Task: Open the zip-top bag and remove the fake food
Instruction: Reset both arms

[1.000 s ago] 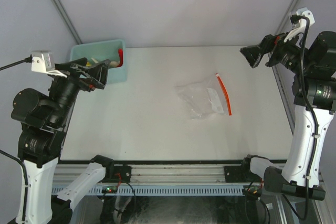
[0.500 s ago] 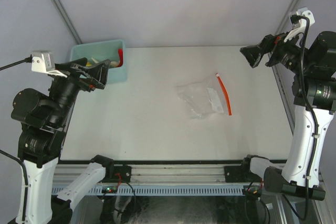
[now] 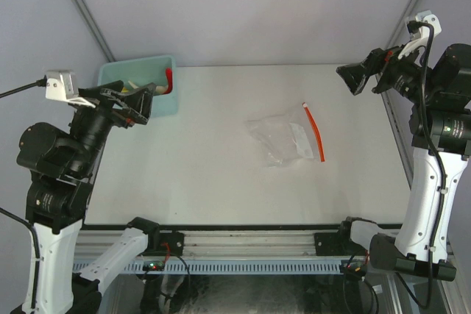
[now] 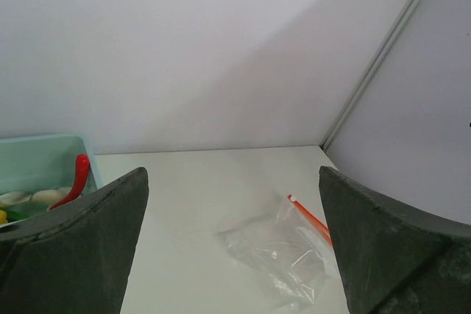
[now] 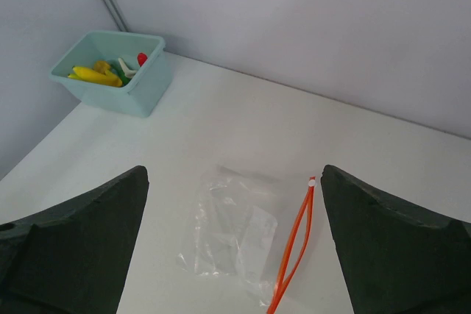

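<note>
Hovering w/ jaws spread wide, holding nothing, left gripper [image 3: 131,102] & right gripper [image 3: 353,77] hang over the table's [image 3: 206,182] side edges. Zip-top bag [image 3: 283,140] lies flat mid-table, right of centre. Fake food [image 5: 96,75] sits in teal bin [image 5: 143,86], far-left corner.

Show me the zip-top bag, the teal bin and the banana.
zip-top bag [image 3: 274,136], top view, clear crinkled middle.
teal bin [image 5: 99,95], right wrist view, outer wall.
banana [image 5: 96,75], right wrist view, yellow middle.
</note>
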Robot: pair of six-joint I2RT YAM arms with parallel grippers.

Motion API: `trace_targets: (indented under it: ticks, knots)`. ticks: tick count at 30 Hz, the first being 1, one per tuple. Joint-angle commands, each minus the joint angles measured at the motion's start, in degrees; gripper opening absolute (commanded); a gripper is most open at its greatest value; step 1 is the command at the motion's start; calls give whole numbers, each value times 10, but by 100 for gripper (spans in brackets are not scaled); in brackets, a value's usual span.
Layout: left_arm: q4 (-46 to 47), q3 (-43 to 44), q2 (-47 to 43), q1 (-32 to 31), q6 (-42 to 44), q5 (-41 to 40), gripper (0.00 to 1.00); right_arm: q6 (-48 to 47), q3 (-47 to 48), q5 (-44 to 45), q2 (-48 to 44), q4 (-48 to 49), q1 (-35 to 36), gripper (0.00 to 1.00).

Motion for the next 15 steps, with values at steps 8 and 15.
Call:
trace_targets:
  ticks: [8,15]
  knots:
    - [20,1,8,-2,14,15,100,1,2,0,-7,21,-4,100]
    - [20,0,9,-2,16,20,100,-2,-5,7,-10,23,-5,100]
